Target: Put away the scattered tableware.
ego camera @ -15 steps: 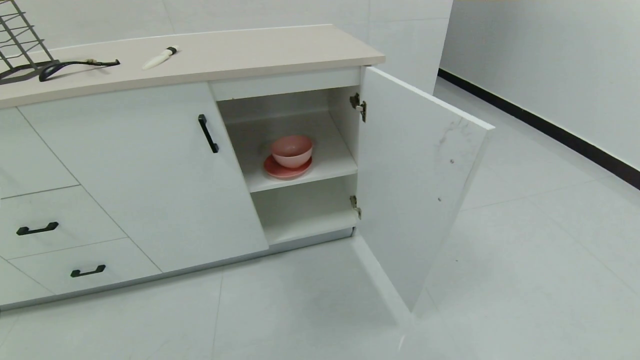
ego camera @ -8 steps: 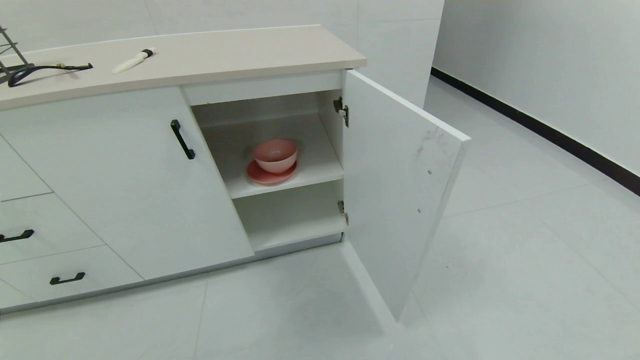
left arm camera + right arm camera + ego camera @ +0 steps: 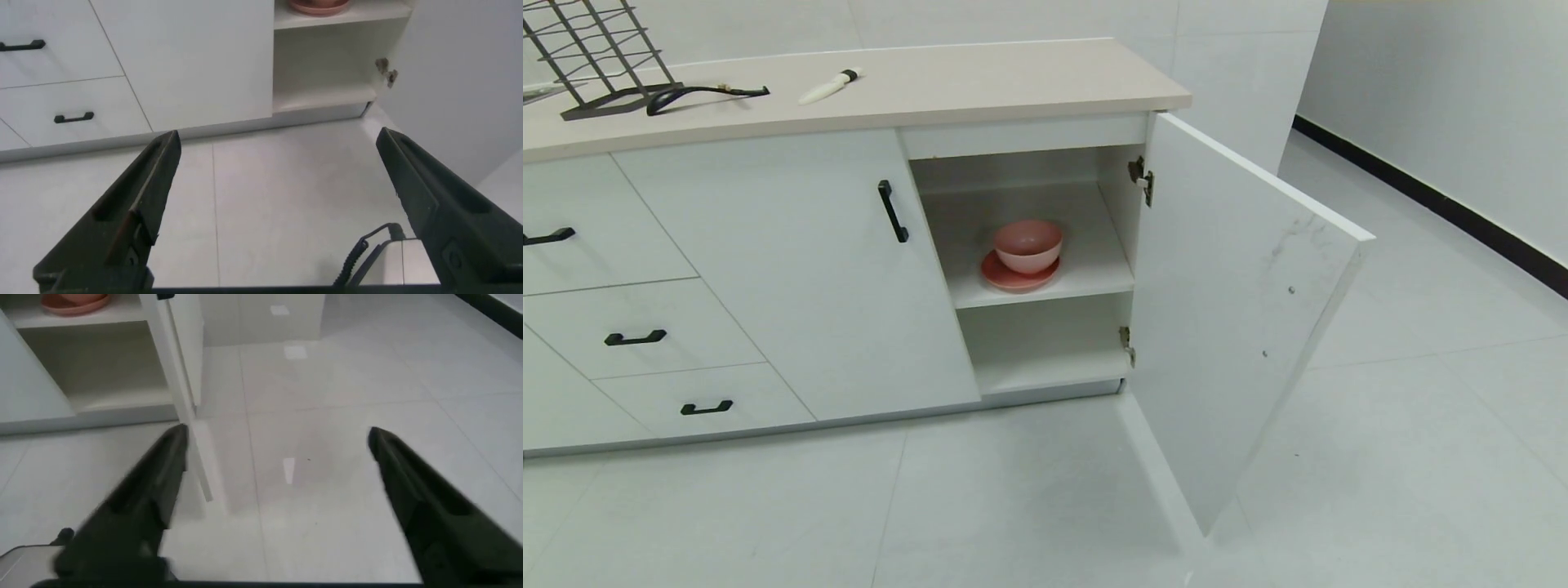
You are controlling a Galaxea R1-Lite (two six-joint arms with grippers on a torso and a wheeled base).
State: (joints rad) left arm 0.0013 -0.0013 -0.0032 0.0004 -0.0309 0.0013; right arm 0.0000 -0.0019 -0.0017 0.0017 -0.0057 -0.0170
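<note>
In the cabinet [image 3: 1021, 137], on the upper shelf [image 3: 1094, 278]: pink bowl [image 3: 1027, 243] upright on a pink plate [image 3: 1017, 282], toward the shelf's front and apart from the side walls. Below it, a lower shelf [image 3: 1054, 367]. To the right, open door [image 3: 1241, 327] swung wide over the floor [image 3: 1013, 506]. To the left, a shut door [image 3: 792, 269] with a black handle [image 3: 893, 211], then drawers [image 3: 645, 327] with black pulls. Up on the counter [image 3: 1013, 82], well apart from the bowl: white utensil [image 3: 831, 85] with a black band, lying flat. Near it, black utensil [image 3: 707, 92] with a curved handle, its broad end at the foot of a wire rack [image 3: 600, 57]; touching or not, cannot tell. At the left gripper [image 3: 277, 137]: released, fingers [image 3: 139, 212] spread wide with nothing between them, over the floor tiles before the cabinet, a coiled cable [image 3: 368, 249] beneath, the plate's edge on the shelf beyond. At the right gripper [image 3: 278, 434]: likewise released, fingers [image 3: 425, 506] far apart and holding nothing, over the tiles just beside the open door's edge, the plate on the shelf beyond.
</note>
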